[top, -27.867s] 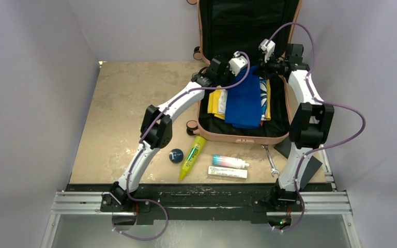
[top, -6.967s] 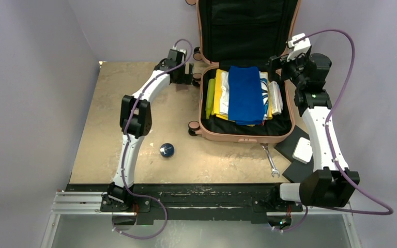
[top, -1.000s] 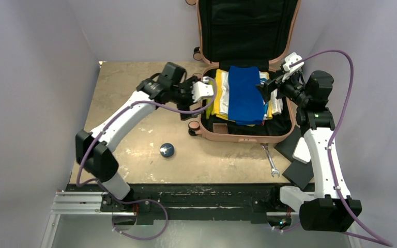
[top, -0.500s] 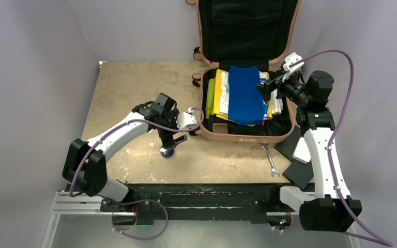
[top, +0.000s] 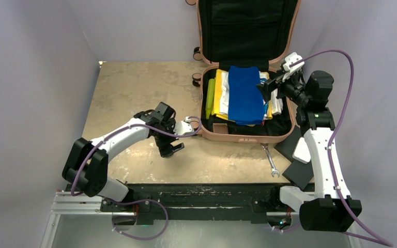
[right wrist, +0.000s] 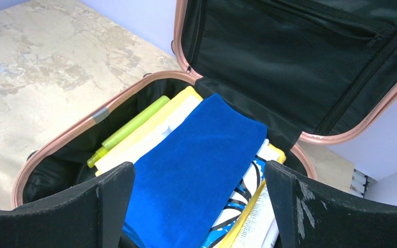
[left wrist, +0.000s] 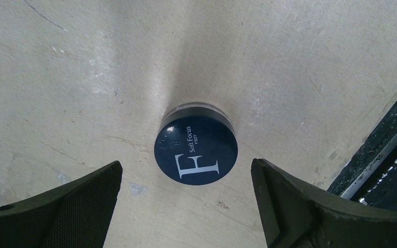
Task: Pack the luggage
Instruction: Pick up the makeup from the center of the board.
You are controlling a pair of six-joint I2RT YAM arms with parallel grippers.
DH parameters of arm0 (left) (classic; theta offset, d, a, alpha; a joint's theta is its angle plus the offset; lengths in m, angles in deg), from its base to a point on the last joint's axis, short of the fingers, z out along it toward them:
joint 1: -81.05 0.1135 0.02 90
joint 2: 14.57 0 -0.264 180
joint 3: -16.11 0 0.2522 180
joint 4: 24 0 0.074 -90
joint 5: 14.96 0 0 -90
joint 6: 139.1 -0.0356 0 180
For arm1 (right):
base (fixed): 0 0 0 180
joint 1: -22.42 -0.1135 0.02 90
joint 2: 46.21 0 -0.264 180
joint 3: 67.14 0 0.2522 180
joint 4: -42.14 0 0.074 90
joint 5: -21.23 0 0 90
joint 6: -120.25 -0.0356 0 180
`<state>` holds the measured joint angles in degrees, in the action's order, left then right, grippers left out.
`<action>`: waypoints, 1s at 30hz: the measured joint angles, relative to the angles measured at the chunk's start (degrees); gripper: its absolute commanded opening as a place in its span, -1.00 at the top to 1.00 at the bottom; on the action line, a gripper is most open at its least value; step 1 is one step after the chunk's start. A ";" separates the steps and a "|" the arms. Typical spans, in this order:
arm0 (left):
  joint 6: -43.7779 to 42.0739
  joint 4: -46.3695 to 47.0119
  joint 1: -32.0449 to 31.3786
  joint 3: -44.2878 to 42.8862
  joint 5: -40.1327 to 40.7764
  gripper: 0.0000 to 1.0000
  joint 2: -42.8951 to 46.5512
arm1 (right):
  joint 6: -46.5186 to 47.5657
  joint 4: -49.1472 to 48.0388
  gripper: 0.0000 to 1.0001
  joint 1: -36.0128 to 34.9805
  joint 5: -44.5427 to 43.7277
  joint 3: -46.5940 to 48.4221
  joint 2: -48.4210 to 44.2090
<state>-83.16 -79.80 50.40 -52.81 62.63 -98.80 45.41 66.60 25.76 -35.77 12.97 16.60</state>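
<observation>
**One small jar sits between the left gripper's open fingers**

Taking the overhead view as a clock face, the luggage (top: 238, 138) lies open at twelve to one o'clock on the table (top: 129, 93), its lid propped up against the back wall. A folded blue cloth (top: 245, 101) tops the stack of clothes inside. Off the case's seven o'clock corner, the left gripper (top: 171, 150) hangs just above a navy round jar (left wrist: 196, 151) with a white "F" on its lid. Its jaws are spread wide to either side of the jar and touch nothing. The right gripper (right wrist: 199, 168) hovers over the three o'clock side of the packed clothes, also spread fully and empty.

The step in hand looks like picking up the jar. Next the left gripper should lower until its fingers flank the jar's wall, then close squarely, since a round, smooth lid could slip sideways. A wrench (top: 270, 161) lies at the case's five o'clock.
</observation>
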 measured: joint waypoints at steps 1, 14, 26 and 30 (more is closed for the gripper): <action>0.00 0.04 0.00 0.35 0.11 -0.88 0.00 | 0.00 0.00 -0.98 0.00 -0.07 0.00 0.00; 0.00 2.91 0.00 4.57 2.38 -0.68 -0.20 | 0.00 0.00 -0.98 0.00 -0.44 0.00 0.00; 0.02 4.66 -0.02 5.40 1.75 -0.03 -2.38 | 0.00 0.00 -0.98 0.00 -0.44 0.00 0.00; 0.07 4.68 -0.02 5.38 1.03 0.64 -2.75 | 0.00 0.00 -0.98 0.00 -0.44 0.00 0.00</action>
<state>-83.09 -75.13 50.38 -47.43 63.66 -101.55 45.41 66.60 25.76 -36.21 12.97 16.60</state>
